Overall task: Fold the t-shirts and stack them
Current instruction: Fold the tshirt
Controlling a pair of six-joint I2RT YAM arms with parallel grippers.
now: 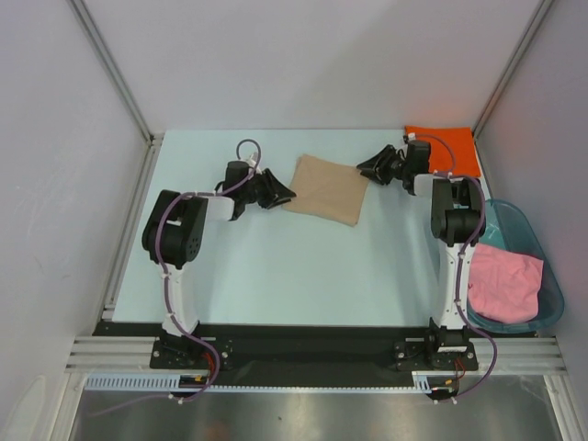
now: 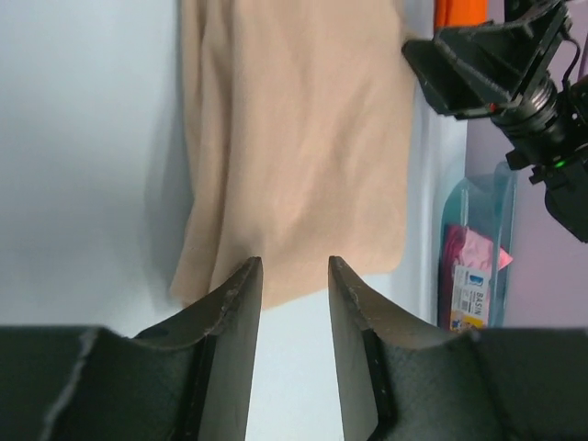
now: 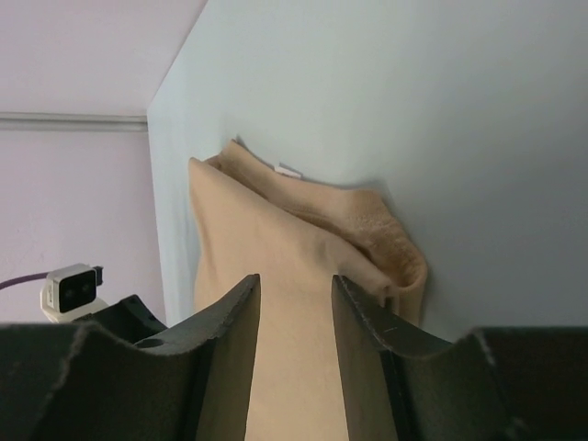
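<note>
Your tan t-shirt (image 1: 326, 188) lay folded at upper centre of the top view, the left gripper (image 1: 283, 194) at its left edge and the right gripper (image 1: 364, 167) at its right corner, both jaws parted and clamping nothing. The orange t-shirt (image 1: 441, 147) lay upper right, the pink t-shirt (image 1: 503, 287) in the tub (image 1: 536, 223) at right.
</note>
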